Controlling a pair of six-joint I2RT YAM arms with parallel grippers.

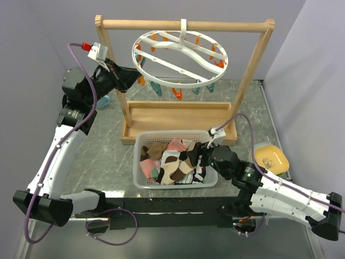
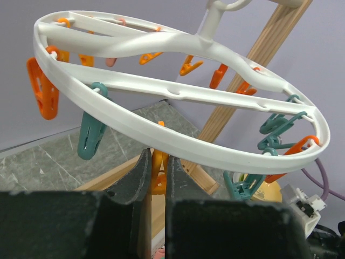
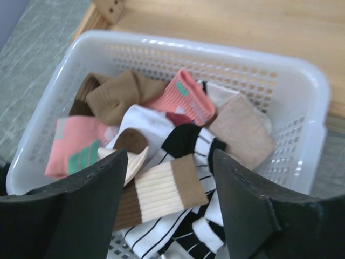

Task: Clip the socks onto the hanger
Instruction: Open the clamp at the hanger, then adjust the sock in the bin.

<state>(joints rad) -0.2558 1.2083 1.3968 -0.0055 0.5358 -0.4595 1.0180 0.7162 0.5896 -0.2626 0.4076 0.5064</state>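
While your left gripper (image 2: 157, 162) pinches an orange peg (image 2: 158, 181) at the left rim of the hanger (image 2: 161, 135), bring the spread right gripper (image 3: 170, 164) down on just one of the socks (image 3: 161, 191) in the near basket (image 3: 302, 81).

We see open room above the socks (image 3: 161, 189) in the basket (image 3: 302, 75); the wooden frame (image 1: 183, 25) and hanger (image 1: 167, 63) crowd the tabletop's (image 1: 108, 156) far edge.

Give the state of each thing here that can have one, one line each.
hanger, hooked on the wooden frame, no sock clipped on it.
left gripper, shut on the orange peg.
right gripper, open above the socks.
socks, piled loose in the basket.
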